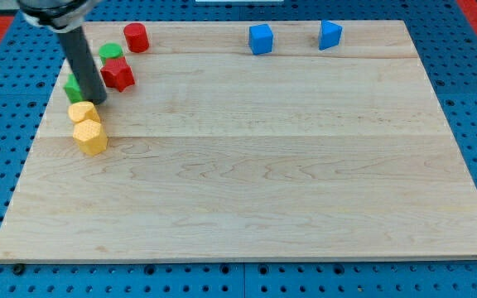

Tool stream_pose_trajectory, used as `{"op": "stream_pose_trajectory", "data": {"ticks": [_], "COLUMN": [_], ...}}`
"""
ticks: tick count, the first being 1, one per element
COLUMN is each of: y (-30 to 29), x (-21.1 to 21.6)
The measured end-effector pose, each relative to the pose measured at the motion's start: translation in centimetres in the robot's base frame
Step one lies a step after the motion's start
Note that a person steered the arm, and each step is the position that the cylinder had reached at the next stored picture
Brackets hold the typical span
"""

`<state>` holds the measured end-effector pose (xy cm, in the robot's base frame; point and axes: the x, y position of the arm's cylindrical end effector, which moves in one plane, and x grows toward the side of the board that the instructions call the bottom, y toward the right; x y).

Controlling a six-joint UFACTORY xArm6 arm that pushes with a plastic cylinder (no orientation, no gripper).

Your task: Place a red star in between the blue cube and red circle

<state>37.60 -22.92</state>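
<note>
The red star [118, 74] lies near the board's top left. The red circle [136, 37] stands just above and right of it at the top edge. The blue cube [260, 39] sits at the top centre. My rod comes down from the view's top left, and my tip [96, 101] rests just left of and below the red star, against a green block [74, 87] that the rod partly hides.
A green circle [111, 53] sits between the red star and red circle. A second blue block [330, 34] lies at the top right. Two yellow blocks [84, 113] [90, 137] sit just below my tip. The wooden board [272, 182] lies on a blue pegboard.
</note>
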Motion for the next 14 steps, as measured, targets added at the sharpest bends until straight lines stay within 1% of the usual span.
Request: {"op": "stream_pose_trajectory", "data": {"ticks": [1, 3, 4, 5, 6, 7, 10, 11, 12, 13, 14], "y": [0.3, 6.6, 7.5, 4.0, 0.2, -0.1, 10.3, 11.0, 11.0, 11.7, 12.7], "x": [-0.2, -3.0, -1.4, -0.2, -1.4, -3.3, -8.3, -8.9, -7.0, -7.3, -9.5]}}
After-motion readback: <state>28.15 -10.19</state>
